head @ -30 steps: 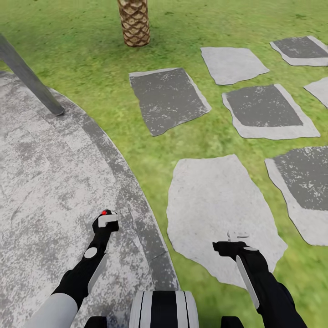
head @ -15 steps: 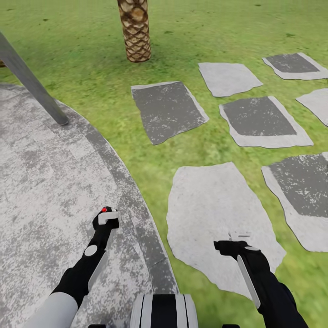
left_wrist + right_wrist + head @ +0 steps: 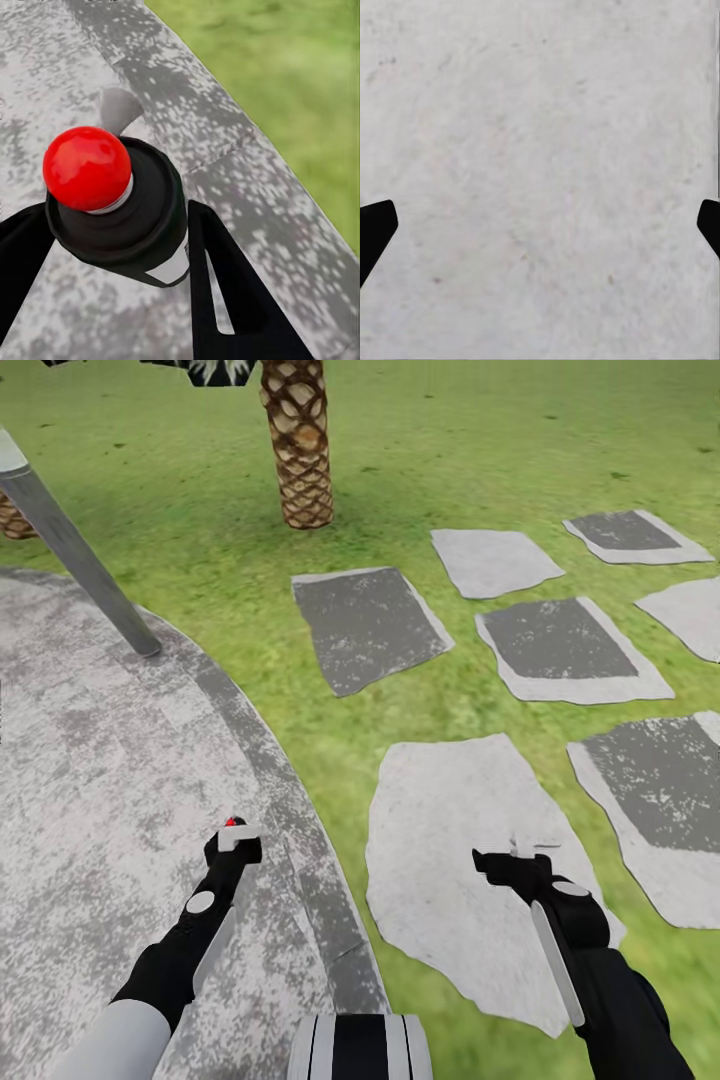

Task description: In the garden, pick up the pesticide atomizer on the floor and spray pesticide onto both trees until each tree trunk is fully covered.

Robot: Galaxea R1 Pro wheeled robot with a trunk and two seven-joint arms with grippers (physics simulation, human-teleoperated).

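My left gripper [image 3: 235,842] hangs low over the grey stone patio, shut on the pesticide atomizer [image 3: 232,830]. In the left wrist view the atomizer [image 3: 112,210] is a dark bottle with a red ball top, a grey nozzle and a white label, held between the two black fingers [image 3: 225,285]. My right gripper [image 3: 527,849] hovers over a pale stepping stone, and in the right wrist view it [image 3: 540,225] is open, its fingertips wide apart with nothing between them. The grey-brown tree trunks are in view. The lawn [image 3: 300,700] spreads ahead.
A round grey stone patio [image 3: 90,780] lies under my left side, with a slanted grey pole [image 3: 80,560] rising from it. Pale and dark stepping stones [image 3: 365,625] dot the grass to the right. A scaly palm trunk [image 3: 297,450] stands ahead, and another [image 3: 12,518] at the far left.
The whole view has shifted: palm, stones and pole sit lower in the picture, so the camera moved. The left gripper still holds the atomizer; the right stays open.
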